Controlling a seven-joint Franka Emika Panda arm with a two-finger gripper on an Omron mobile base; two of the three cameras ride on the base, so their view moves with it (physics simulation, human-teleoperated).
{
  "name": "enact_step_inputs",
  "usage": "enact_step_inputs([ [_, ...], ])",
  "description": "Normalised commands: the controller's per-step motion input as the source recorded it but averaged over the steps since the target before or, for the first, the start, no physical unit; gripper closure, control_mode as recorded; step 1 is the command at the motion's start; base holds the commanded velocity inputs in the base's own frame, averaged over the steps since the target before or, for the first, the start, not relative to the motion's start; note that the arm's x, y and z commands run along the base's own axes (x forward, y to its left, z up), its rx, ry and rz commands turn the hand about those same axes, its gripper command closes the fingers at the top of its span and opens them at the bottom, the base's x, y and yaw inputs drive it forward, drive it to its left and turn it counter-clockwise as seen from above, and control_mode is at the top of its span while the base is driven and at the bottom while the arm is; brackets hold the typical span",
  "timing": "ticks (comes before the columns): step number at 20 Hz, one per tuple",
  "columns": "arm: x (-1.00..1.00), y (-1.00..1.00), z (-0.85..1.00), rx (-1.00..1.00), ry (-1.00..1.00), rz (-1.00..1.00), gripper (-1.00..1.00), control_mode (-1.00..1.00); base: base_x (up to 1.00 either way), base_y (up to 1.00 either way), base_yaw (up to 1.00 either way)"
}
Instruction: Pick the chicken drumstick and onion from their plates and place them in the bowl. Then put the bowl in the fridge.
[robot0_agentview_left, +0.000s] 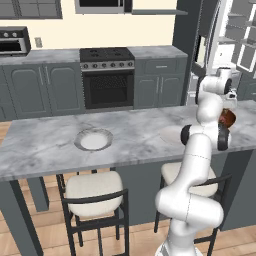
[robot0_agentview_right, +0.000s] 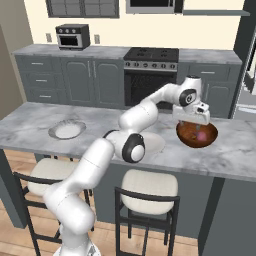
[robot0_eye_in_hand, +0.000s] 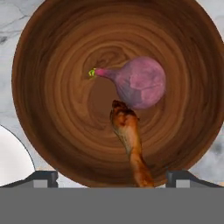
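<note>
The glossy reddish-brown bowl (robot0_eye_in_hand: 52, 87) sits on the marble counter, directly below my hand. Inside it lie the reddish-purple onion (robot0_eye_in_hand: 140, 83) and, touching it, the orange-brown chicken drumstick (robot0_eye_in_hand: 129, 135), whose thin end points toward my hand. My gripper (robot0_eye_in_hand: 113, 177) hangs just above the bowl (robot0_agentview_right: 197, 135), open, its fingertips (robot0_eye_in_hand: 43, 177) wide apart on either side of the drumstick's end and gripping nothing. The grey-rimmed plate (robot0_agentview_right: 66, 130) and the pale plate (robot0_agentview_right: 156, 143) both stand empty. The arm partly hides the bowl (robot0_agentview_left: 228, 118) in the left base view.
The fridge (robot0_agentview_left: 235, 40) stands open at the far right behind the counter, white shelves showing. Two stools (robot0_agentview_left: 94, 192) are tucked under the counter's near edge. A stove (robot0_agentview_right: 150, 70) and grey cabinets line the back wall. The pale plate's edge (robot0_eye_in_hand: 13, 159) lies close beside the bowl.
</note>
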Motion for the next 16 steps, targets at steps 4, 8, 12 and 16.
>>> enact_step_inputs([
  [4,-0.39,0.31,0.0,0.0,0.0,0.0,-1.0,-1.0,0.0,0.0,0.0],
  [8,-0.4,0.47,-0.05,0.0,0.0,0.0,-1.0,-1.0,0.0,0.0,0.0],
  [12,-0.5,0.58,-0.3,-0.16,-0.01,0.0,-1.0,-1.0,0.0,0.0,0.0],
  [16,-0.63,0.58,-0.32,-0.23,-0.06,0.01,-1.0,-1.0,0.0,0.0,0.0],
])
